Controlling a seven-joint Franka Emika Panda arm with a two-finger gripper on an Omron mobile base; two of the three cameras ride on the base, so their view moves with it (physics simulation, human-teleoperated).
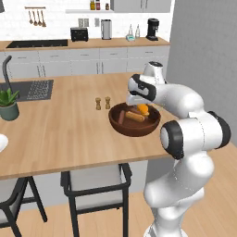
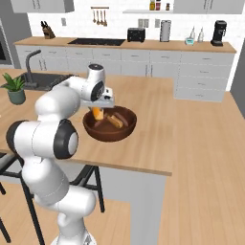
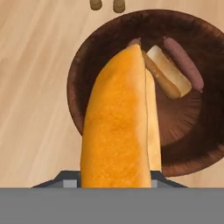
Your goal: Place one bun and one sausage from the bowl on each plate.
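gripper [image 1: 140, 105] is pinching one bun [image 3: 118, 127], lifted just above the bowl [image 3: 83, 65]. second bun [image 3: 168, 74] and two sausages [image 3: 183, 63] sit in the wooden bowl on the counter [image 1: 60, 129], with the two little shakers [image 1: 102, 102] just beside it.

Orange-tan bun [image 3: 116, 127] held lifted above the dark wooden bowl [image 3: 87, 57], filling the lower centre of the hand view, second bun [image 3: 168, 74] lying inside the bowl at upper right, dark sausage [image 3: 183, 63] lying beside it, another sausage [image 1: 121, 117] seen at the bowl's left in the left base view
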